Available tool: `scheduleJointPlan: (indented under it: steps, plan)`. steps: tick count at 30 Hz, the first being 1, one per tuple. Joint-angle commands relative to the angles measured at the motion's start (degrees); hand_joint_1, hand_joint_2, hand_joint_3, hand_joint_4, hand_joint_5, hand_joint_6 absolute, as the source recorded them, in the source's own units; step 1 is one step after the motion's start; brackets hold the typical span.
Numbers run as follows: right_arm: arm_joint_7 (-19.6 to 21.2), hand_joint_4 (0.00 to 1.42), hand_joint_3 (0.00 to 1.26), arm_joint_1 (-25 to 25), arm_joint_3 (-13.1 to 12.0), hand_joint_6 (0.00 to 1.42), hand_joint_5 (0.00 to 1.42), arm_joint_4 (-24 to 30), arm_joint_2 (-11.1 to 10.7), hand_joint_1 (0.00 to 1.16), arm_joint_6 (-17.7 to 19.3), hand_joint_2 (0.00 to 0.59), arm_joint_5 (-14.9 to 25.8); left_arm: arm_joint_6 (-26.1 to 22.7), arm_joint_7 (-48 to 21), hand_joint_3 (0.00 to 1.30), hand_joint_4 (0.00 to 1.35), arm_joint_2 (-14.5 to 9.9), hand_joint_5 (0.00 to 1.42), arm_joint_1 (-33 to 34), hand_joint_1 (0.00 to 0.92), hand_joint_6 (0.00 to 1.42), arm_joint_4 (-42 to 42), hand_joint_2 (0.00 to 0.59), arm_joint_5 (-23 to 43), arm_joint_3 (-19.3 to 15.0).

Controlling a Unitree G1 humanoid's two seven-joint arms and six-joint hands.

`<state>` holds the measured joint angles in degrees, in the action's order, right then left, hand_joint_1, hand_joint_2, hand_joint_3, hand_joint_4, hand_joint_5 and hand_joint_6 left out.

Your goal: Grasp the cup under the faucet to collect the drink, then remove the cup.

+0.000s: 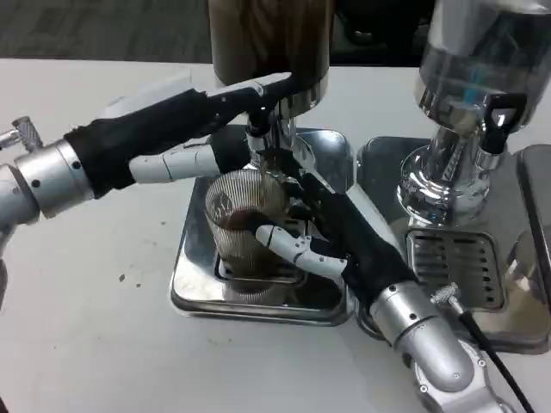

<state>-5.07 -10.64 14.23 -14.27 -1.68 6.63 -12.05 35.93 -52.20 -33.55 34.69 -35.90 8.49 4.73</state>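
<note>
Head view: cup (pixel 244 225) is clear ribbed glass or plastic, upright, with dark brown drink pooled in the lower part. It stands on the grate of a shiny metal drip tray (pixel 194 284), directly below the faucet (pixel 261 138) of the dark-liquid dispenser (pixel 269 39). Right hand (pixel 331 232) wraps the cup from the right side, a white finger across the front wall, black palm against the cup: grasping it. Left hand (pixel 202 120) reaches in from the left at faucet height, upper fingers laid on the tap lever, lower white fingers curled just behind the cup rim; pressing the lever, not wrapped round anything I can make out. Second dispenser (pixel 482 77) with clear tank and chrome base stands to the right on its own tray (pixel 452 258). All on white surface (pixel 86 335).
</note>
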Motion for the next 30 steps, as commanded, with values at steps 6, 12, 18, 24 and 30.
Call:
scheduleJointPlan:
  steps: [6, 12, 18, 24, 30]
  plan:
    - [-0.1, 0.04, 0.05, -1.4, -0.4, 0.16, 0.09, -2.6, 0.8, 0.58, 3.1, 0.278, 0.9, -1.8, -1.5, 0.11, 0.01, 0.1, 0.02, -2.4, 0.000, 0.01, -0.5, 0.025, 1.0, -1.6]
    - [0.6, 0.04, 0.05, -0.7, -0.4, 0.16, 0.09, -3.0, 0.8, 0.58, 3.5, 0.278, 0.2, -3.0, -2.9, 0.12, 0.02, 1.5, 0.04, -2.0, 0.000, 0.01, -0.5, 0.032, 4.8, -3.3]
    - [1.0, 0.04, 0.06, -0.2, -0.4, 0.16, 0.09, -3.1, 0.8, 0.58, 3.7, 0.278, 0.1, -4.1, -4.5, 0.14, 0.04, 2.4, 0.06, -1.5, 0.000, 0.02, 1.1, 0.041, 6.8, -5.1]
    - [1.3, 0.04, 0.07, -0.3, -0.2, 0.15, 0.09, -3.2, 0.6, 0.58, 3.9, 0.278, -0.5, -5.1, -5.1, 0.16, 0.05, 2.7, 0.08, -1.8, 0.000, 0.03, 3.8, 0.047, 8.4, -6.9]
    - [1.4, 0.04, 0.07, -0.3, -0.2, 0.14, 0.08, -3.3, 0.7, 0.58, 3.9, 0.278, -0.4, -6.8, -5.3, 0.17, 0.07, 2.7, 0.09, -2.6, 0.000, 0.04, 7.7, 0.047, 10.3, -8.5]
